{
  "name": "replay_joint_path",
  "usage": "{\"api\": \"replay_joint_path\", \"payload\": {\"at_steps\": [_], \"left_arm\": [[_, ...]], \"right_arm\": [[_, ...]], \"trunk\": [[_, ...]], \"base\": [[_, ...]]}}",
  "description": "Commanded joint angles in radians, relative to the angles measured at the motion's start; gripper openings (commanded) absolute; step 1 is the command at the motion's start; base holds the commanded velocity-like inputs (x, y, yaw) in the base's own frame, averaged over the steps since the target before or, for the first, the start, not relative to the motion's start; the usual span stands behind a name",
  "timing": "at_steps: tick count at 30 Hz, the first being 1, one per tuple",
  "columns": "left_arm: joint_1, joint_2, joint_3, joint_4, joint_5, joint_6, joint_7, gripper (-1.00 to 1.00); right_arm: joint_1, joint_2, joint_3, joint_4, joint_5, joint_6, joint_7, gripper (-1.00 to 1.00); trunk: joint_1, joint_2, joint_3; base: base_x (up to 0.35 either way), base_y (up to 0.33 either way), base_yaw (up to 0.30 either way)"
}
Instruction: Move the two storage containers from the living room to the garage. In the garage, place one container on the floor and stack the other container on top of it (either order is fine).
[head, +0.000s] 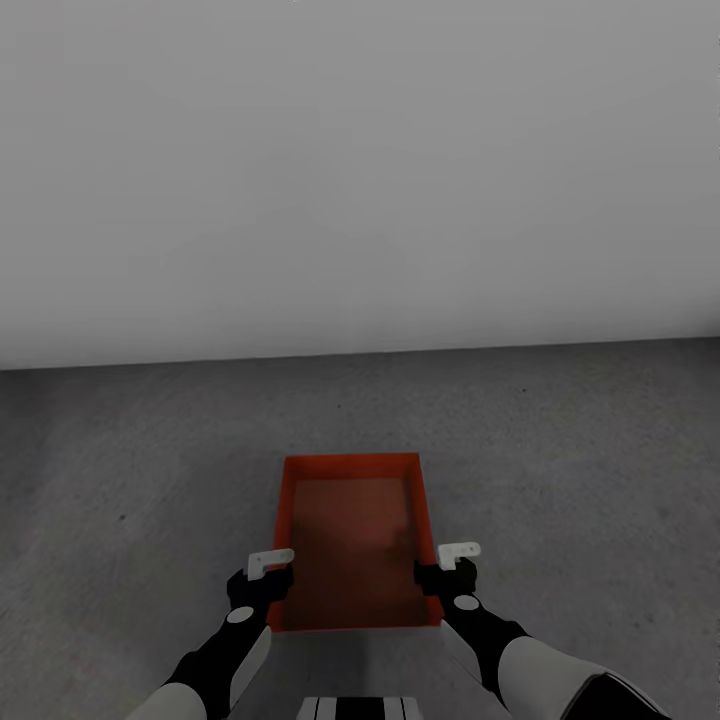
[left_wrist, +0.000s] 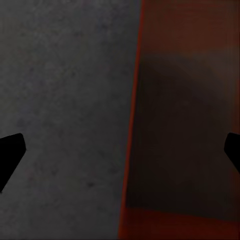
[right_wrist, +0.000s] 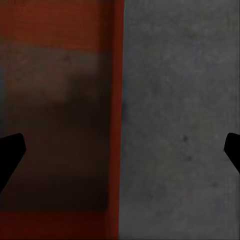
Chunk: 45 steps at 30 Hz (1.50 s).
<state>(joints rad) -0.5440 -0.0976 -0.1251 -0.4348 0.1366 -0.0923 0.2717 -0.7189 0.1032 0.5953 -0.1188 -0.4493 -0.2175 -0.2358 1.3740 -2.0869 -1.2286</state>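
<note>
Dark grey, rough concrete-like floor (head: 560, 450) fills the lower part of my head view and meets a plain pale grey wall (head: 360, 170) along a straight edge further ahead. One orange-red rectangular lidless storage container (head: 352, 540) rests on this floor directly in front of me, long axis pointing away toward the wall, open top up, interior empty. My left gripper (head: 268, 580) is positioned at the container's left long wall near its closer end; my right gripper (head: 447, 570) is positioned at the right long wall at the matching station. In my left wrist view, the left gripper (left_wrist: 120, 155) shows its two dark fingertips spread wide apart, with the container's left wall (left_wrist: 131, 125) running between them without contact: floor lies to one side of the wall and the container interior to the other. In my right wrist view, the right gripper (right_wrist: 120, 155) shows the same condition, fingertips spread wide and the right wall (right_wrist: 119, 125) passing between them, untouched. Neither gripper has hold of anything.
</note>
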Motion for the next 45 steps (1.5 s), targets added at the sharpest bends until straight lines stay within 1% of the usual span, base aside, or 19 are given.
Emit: {"api": "replay_joint_path", "payload": {"at_steps": [1, 28, 37, 45], "left_arm": [[-0.001, 0.001, -0.008, 0.001, 0.011, -0.004, 0.007, 1.00], [-0.001, 0.002, -0.007, 0.001, 0.011, -0.004, 0.007, 1.00], [-0.001, 0.002, -0.007, 0.003, 0.027, -0.004, 0.007, 1.00], [-0.001, 0.002, -0.007, 0.002, 0.029, -0.004, 0.007, 1.00]], "right_arm": [[-0.001, 0.000, 0.009, 0.001, -0.009, -0.003, -0.004, 1.00], [-0.001, -0.001, 0.008, 0.001, -0.008, 0.001, -0.004, 1.00], [-0.001, 0.001, 0.009, 0.001, -0.009, 0.000, -0.005, 1.00], [-0.001, 0.002, 0.009, -0.001, -0.008, -0.007, -0.005, 1.00]], "trunk": [[-0.004, 0.007, 0.003], [-0.108, 0.196, 0.087], [-0.142, 0.259, 0.115], [-0.173, 0.315, 0.141]], "base": [[0.000, 0.000, 0.000], [0.000, 0.000, 0.000], [0.000, 0.000, 0.000], [0.000, 0.000, 0.000]]}}
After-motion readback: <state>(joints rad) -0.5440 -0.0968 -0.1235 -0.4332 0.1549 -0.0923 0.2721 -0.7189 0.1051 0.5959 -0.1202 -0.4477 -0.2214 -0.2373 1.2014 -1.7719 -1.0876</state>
